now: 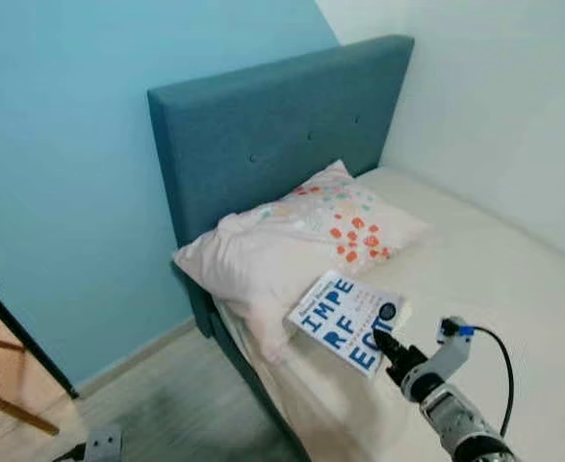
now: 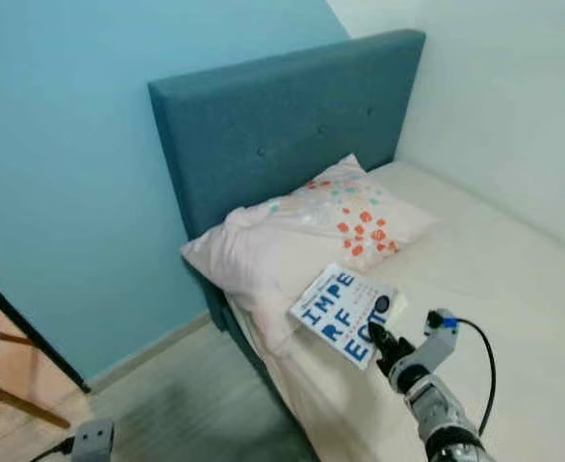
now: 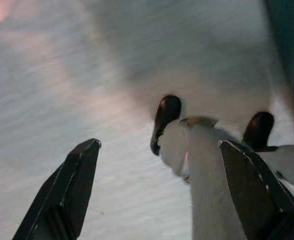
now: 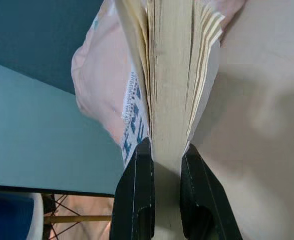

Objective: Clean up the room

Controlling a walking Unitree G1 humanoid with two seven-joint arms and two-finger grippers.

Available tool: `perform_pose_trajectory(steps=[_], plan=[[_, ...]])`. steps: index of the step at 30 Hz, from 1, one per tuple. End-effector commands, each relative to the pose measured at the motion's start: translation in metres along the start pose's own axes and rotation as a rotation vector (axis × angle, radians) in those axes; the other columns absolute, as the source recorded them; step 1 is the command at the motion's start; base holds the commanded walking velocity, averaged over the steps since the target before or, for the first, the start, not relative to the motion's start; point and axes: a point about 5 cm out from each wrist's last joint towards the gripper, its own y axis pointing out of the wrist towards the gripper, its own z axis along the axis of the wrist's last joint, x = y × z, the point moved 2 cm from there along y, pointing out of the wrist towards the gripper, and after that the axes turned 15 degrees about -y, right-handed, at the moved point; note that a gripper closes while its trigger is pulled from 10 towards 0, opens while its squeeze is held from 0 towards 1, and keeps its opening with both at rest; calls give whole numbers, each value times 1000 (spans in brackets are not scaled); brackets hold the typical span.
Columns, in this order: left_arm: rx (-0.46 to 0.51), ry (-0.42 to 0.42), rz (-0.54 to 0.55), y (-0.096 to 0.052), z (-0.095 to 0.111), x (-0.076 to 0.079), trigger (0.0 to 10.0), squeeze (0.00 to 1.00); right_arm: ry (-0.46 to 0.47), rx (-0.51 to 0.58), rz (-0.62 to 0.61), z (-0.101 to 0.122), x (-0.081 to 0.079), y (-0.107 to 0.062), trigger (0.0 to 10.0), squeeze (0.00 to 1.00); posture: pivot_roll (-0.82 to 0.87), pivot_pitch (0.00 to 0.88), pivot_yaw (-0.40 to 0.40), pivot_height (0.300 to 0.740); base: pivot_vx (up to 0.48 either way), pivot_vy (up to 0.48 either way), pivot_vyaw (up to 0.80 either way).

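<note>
Right gripper (image 1: 386, 339) clamped on book (image 1: 345, 320) edge beside pillow (image 1: 296, 241); lift level, pages probably fan. Left gripper (image 3: 162, 185) open, idle.

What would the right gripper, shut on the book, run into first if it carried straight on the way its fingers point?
Probably the pillow: the right gripper holds the book pointing toward it, with the blue headboard behind. Depth is uncertain.

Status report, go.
Right gripper shut on book, above bed beside pillow. Left gripper open, idle over floor. Nothing in the way.
</note>
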Motion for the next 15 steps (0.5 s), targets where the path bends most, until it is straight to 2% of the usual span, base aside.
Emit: perform_pose_trajectory(steps=[1, 2, 5, 6, 10, 15], plan=[[39, -6, -6, 1, 10, 4, 10000, 0, 2, -3, 5, 2, 2, -1, 10000, 0, -88, 60, -47, 730, 0, 0, 0], [39, -6, -6, 1, 10, 4, 10000, 0, 2, -3, 5, 2, 2, -1, 10000, 0, -88, 60, -47, 730, 0, 0, 0], [130, -12, -38, 2, 36, 13, 10000, 0, 17, -19, -31, 2, 9, -5, 10000, 0, -86, 63, -50, 715, 0, 0, 0], [130, -12, -38, 2, 36, 13, 10000, 0, 17, -19, -31, 2, 9, -5, 10000, 0, -86, 63, -50, 715, 0, 0, 0], [223, 15, -57, 0, 62, 19, 10000, 0, 23, -45, -10, -3, 10, -8, 10000, 0, -91, 65, -47, 695, 0, 0, 0], [286, 22, -69, -1, 78, 24, 10000, 0, 42, -70, -7, -12, 11, -12, 10000, 0, -87, 66, -48, 670, 0, 0, 0]])
